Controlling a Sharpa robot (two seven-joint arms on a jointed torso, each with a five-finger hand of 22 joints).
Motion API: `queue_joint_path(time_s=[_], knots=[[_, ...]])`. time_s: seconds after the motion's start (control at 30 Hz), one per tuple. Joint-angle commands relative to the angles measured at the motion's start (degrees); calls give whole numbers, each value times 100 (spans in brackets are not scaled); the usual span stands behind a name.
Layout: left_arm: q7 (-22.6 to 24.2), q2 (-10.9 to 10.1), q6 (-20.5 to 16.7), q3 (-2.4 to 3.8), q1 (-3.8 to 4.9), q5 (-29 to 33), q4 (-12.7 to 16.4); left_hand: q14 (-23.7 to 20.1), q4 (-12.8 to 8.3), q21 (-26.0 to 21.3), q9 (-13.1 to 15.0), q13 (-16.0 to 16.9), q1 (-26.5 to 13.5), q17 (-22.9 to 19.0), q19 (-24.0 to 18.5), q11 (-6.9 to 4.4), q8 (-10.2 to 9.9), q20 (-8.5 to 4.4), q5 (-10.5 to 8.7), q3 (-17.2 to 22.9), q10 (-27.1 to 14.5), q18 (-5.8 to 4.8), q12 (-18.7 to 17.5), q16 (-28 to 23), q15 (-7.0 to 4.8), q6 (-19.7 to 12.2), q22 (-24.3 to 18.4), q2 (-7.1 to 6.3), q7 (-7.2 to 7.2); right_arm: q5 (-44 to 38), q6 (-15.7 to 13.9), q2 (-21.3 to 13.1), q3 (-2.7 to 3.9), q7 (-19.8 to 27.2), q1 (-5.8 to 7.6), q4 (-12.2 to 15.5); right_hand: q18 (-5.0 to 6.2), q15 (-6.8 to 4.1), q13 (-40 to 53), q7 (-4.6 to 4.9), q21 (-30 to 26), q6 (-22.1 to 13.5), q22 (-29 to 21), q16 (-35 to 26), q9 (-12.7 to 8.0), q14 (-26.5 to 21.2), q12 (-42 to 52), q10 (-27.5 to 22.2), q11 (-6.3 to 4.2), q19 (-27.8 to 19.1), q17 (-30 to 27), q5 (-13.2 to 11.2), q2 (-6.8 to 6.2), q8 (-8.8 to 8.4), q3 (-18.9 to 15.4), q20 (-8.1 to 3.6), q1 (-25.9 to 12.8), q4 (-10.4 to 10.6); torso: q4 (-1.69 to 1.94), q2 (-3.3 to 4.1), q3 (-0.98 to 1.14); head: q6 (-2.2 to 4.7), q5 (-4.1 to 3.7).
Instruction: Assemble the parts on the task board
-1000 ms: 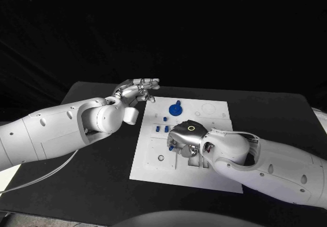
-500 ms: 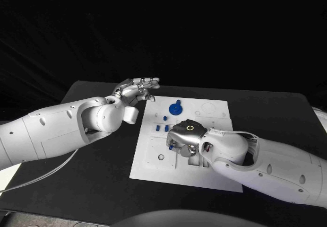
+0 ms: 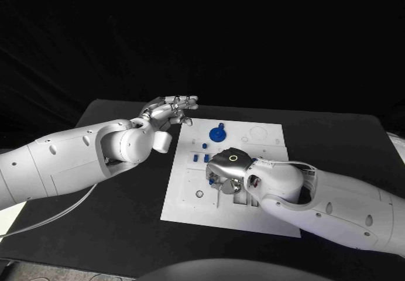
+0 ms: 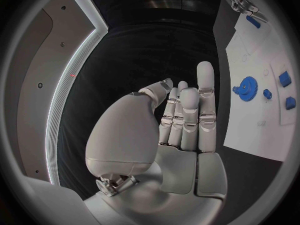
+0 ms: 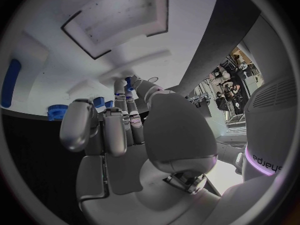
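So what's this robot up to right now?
It is assembling small blue parts on a white task board. Its right hand is down over the middle of the board, apparently pinching a small blue piece at its fingertips. The left hand hovers off the board's far left corner, holding nothing. A blue gear sits on the board.

1. The left hand (image 4: 178, 135) holds nothing; its fingers (image 4: 206, 92) are nearly straight and close together.
2. The white board (image 4: 262, 70) lies beside the hand, not touching it.
3. On the board lies a blue gear (image 4: 247, 85).
4. Near the gear are 3 small blue pieces (image 4: 285, 78).
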Motion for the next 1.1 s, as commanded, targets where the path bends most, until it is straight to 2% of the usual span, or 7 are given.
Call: queue_joint_path(time_s=[0.03,0.33,0.47,0.67,0.8,0.97,1.1], knots=[[14,5,110,4,2,11,17,-37,-42,-33,-6,9,19,-13,-29,7,34,7,21,6,-43,48,36,31,-7,-33,-4,10,-1,-58,13,9,-17,-76,-16,-39,108,43,-33,36,-49,-134,-65,-42,-35,321,-28,-178,48,-26,70,11,-115,-25,-50,31,17,19,-2,-3,0,-3,6],[-4,4,119,4,2,11,13,-40,-44,-34,-6,9,19,-19,-30,7,36,8,21,6,-46,48,40,29,-7,-35,-4,10,-2,-44,-296,-51,-20,-50,-18,13,136,72,-29,50,-119,-325,-168,-86,-54,306,-16,-369,76,-60,5,12,-162,-15,-153,74,12,40,1,0,5,1,-4],[-11,0,120,4,2,10,8,-40,-44,-34,-6,9,19,-19,-30,7,36,8,21,6,-46,48,40,29,-7,-35,-4,10,-2,-35,-504,-231,-18,-27,-20,174,143,74,-23,51,-138,-335,-197,-104,-51,300,1,-371,75,-68,-22,13,-174,-8,-186,78,7,47,-5,-6,7,17,-21],[-16,-16,124,3,2,10,8,-43,-56,-34,-5,12,27,-21,-33,7,43,9,21,6,-57,50,57,33,-7,-41,-3,10,-1,89,-796,-753,95,-39,16,588,150,57,-9,16,-157,-339,-221,-124,-41,294,58,-304,48,-72,-52,12,-206,3,-260,76,25,54,-13,-5,1,70,-90],[-15,-29,132,3,2,9,16,-43,-56,-34,-5,12,27,-21,-33,7,43,9,21,6,-57,50,57,33,-7,-41,-3,10,-1,286,-771,-1160,181,-105,162,766,153,42,-15,-29,-170,-372,-237,-140,-43,289,61,-316,30,-73,-75,10,-285,-4,-348,69,22,60,-17,-6,1,102,-119],[-12,-48,131,3,2,8,29,-43,-56,-34,-5,12,27,-21,-33,7,43,9,21,6,-57,50,57,33,-7,-41,-3,10,-1,459,-606,-1605,223,-186,346,825,155,71,-24,-123,-216,-503,-290,-175,-51,283,5,-548,67,-83,-128,20,-405,-7,-791,90,46,152,-13,-6,-4,160,-189],[-12,-56,132,2,2,7,38,-43,-56,-34,-5,12,27,-21,-33,7,43,9,21,6,-57,50,57,33,-7,-41,-3,10,-1,486,-482,-1797,233,-236,397,773,159,95,-18,-188,-236,-575,-311,-189,-50,284,31,-620,89,-82,-156,23,-340,-3,-1144,117,205,263,-19,-2,5,191,-204]])
